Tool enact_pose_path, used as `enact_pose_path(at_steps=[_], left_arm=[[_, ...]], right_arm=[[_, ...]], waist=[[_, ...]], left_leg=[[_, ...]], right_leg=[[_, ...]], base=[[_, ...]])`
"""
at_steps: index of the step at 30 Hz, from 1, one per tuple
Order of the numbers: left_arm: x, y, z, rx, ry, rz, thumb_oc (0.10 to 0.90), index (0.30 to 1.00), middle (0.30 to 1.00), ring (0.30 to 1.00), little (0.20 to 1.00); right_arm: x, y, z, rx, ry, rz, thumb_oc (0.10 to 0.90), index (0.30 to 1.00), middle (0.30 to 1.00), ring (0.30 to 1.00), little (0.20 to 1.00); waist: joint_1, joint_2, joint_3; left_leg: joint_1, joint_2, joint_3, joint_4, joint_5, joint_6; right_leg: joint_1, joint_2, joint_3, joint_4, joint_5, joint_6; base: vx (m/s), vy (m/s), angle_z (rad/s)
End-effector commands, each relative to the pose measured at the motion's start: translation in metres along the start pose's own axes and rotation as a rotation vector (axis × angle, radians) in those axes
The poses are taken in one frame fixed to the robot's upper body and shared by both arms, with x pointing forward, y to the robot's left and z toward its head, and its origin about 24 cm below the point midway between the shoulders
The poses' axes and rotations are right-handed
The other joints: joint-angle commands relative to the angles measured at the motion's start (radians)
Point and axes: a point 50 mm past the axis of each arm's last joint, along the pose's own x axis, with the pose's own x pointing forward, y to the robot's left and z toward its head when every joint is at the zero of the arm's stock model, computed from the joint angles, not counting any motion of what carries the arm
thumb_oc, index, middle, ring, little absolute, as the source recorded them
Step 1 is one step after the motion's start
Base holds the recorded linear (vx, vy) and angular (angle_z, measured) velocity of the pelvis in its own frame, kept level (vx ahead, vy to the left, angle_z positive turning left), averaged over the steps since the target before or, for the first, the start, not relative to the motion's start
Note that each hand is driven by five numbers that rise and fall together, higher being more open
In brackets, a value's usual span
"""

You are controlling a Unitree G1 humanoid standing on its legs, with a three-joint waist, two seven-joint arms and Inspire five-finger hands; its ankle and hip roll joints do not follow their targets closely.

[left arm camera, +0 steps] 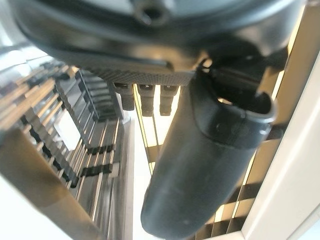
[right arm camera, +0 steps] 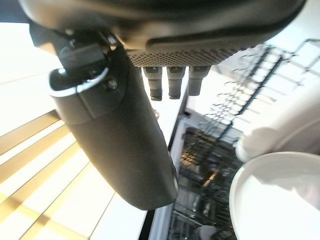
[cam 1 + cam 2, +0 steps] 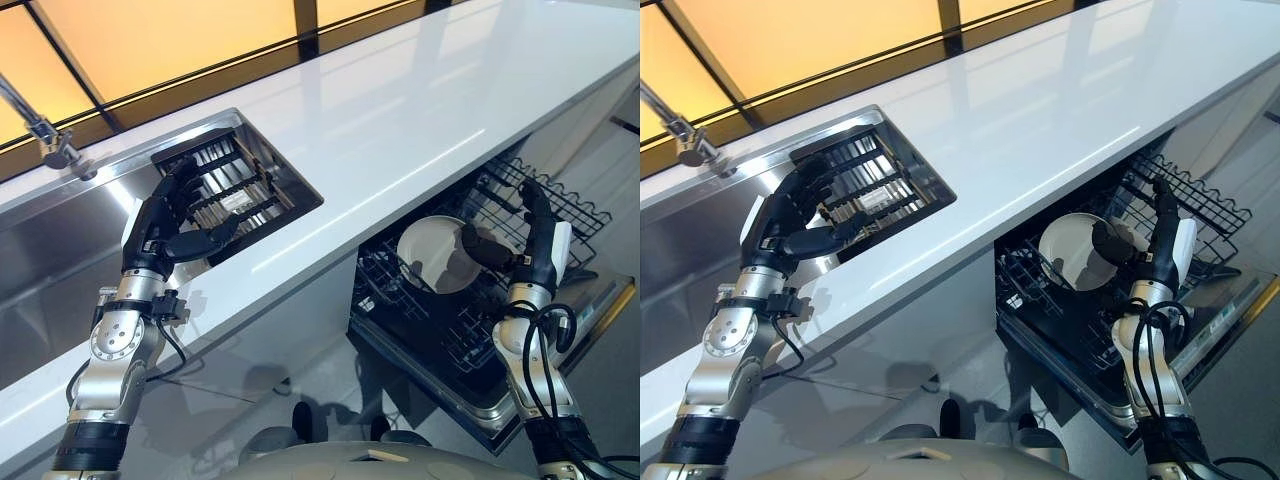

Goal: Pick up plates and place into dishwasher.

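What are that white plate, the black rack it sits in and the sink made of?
The plate looks like glazed ceramic: smooth, glossy and evenly white, though melamine would look similar. The dishwasher rack seems to be coated metal wire, thin black rods crossed in a grid. The sink looks like brushed stainless steel, grey with soft, blurred reflections.

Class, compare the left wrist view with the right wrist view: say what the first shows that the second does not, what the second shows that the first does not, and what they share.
The left wrist view alone shows the metal drying rack set in the sink, past the open left hand.

The right wrist view alone shows the white plate and the dark wire dishwasher rack, past the open right hand.

Both share a dark thumb up close with straight fingers in a row beside it, the white countertop, and neither hand holding anything.
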Motion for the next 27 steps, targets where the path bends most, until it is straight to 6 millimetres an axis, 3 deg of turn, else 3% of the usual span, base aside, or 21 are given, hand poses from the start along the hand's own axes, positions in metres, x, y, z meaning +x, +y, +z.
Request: enact_pose_path(at_steps=[1,8,13,18,27], left_arm=[[0.014,0.019,0.048,0.008,-0.27,0.071,0.8,0.9,0.9,0.9,0.9],[0.007,0.027,0.048,0.014,-0.273,0.108,0.8,0.9,0.9,0.9,0.9],[0.008,0.031,0.049,0.015,-0.271,0.123,0.8,0.9,0.9,0.9,0.9],[0.01,0.03,0.049,0.021,-0.269,0.118,0.8,0.9,0.9,0.9,0.9],[0.014,0.03,0.05,0.036,-0.261,0.111,0.8,0.9,0.9,0.9,0.9]], right_arm=[[0.016,-0.02,0.053,0.137,-0.28,-0.136,0.8,0.9,0.9,0.9,0.9],[0.003,-0.038,0.025,0.445,-0.098,-0.353,0.8,0.9,0.9,0.9,0.9],[-0.003,-0.031,0.001,0.566,0.071,-0.359,0.8,0.9,0.9,0.9,0.9],[-0.007,-0.024,-0.02,0.553,0.197,-0.365,0.8,0.9,0.9,0.9,0.9],[-0.02,-0.007,-0.061,0.386,0.42,-0.217,0.8,0.9,0.9,0.9,0.9]], waist=[[-0.024,-0.011,-0.046],[-0.046,-0.007,-0.041],[-0.051,0.0,-0.037],[-0.046,0.001,-0.038],[-0.026,0.0,-0.028]], left_leg=[[0.065,-0.044,0.059,0.007,-0.136,0.034],[0.068,-0.045,0.084,0.007,-0.142,0.041],[0.065,-0.048,0.088,0.007,-0.141,0.042],[0.059,-0.049,0.084,0.007,-0.139,0.041],[0.045,-0.051,0.058,0.007,-0.132,0.035]], right_leg=[[-0.03,0.058,-0.004,0.042,-0.016,0.025],[-0.042,0.06,0.013,0.05,-0.015,0.029],[-0.051,0.059,0.011,0.058,-0.016,0.03],[-0.053,0.057,0.003,0.056,-0.016,0.029],[-0.055,0.055,-0.019,0.056,-0.018,0.025]], base=[[-0.03,0.008,-0.14],[-0.03,0.012,-0.13],[-0.01,0.003,-0.04],[0.0,-0.005,-0.05],[0.01,-0.016,0.04]])
